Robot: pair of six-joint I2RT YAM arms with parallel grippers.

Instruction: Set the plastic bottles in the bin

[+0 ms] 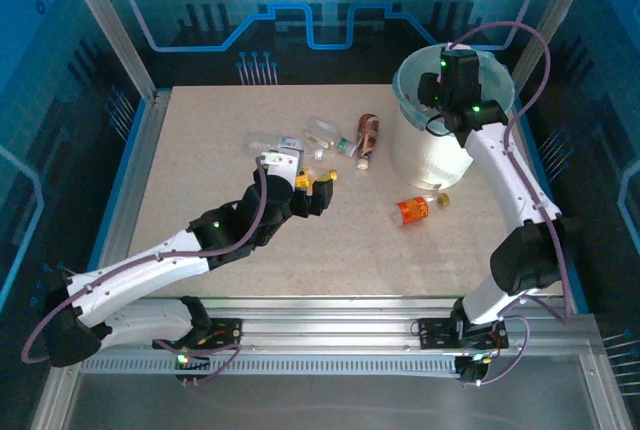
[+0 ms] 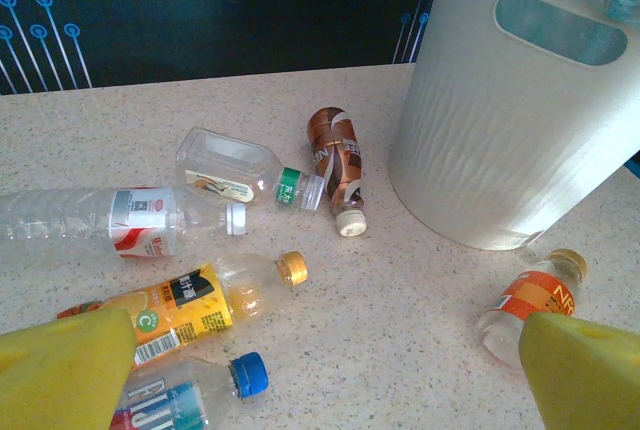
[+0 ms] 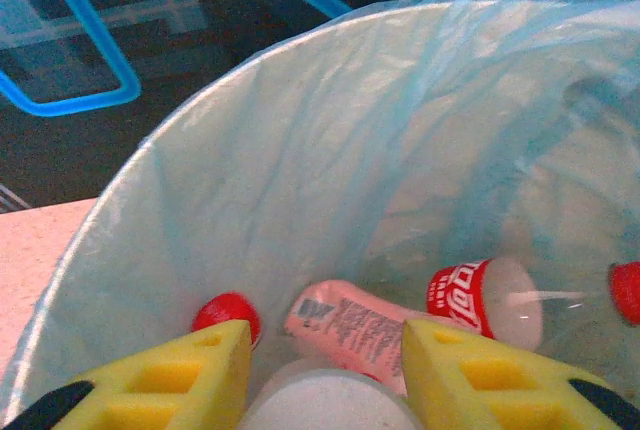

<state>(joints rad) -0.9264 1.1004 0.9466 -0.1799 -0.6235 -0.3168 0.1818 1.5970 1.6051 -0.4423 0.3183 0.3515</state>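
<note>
Backdrop: blue circuit-patterned panels stood behind your speckled beige worktop (image 1: 200,150).
Bin: your white ribbed bin (image 1: 430,165) stood upright at the far right of the worktop, with a pale blue liner (image 3: 300,150) folded over its rim.
Inside the bin: you could see a clear bottle with a red label (image 3: 480,295), a pink-labelled bottle (image 3: 350,325) beside it, and a red cap (image 3: 225,312) low against the liner.
Right jaws: you had them above the bin's mouth, closed on a pale round-ended bottle (image 3: 330,400) that sat between the yellow pads (image 3: 170,380).
Left jaws: you had them spread wide and holding nothing. They were over the loose bottles to the left of the bin, and their yellow pads (image 2: 60,370) showed at the lower corners of the left wrist view.
Near the bin: your brown-labelled bottle (image 2: 338,165) lay on its side just left of the bin wall. An orange-labelled bottle (image 2: 530,300) lay close to the bin's near side.
Middle of the worktop: a squarish clear bottle with a green neck band lay beside the brown one, and a long clear bottle with a red-and-white label (image 2: 130,220) lay nearer you.
Under the left jaws: your orange juice bottle with a gold cap (image 2: 190,305) and a blue-capped bottle (image 2: 190,395) lay side by side, both flat on the worktop.
</note>
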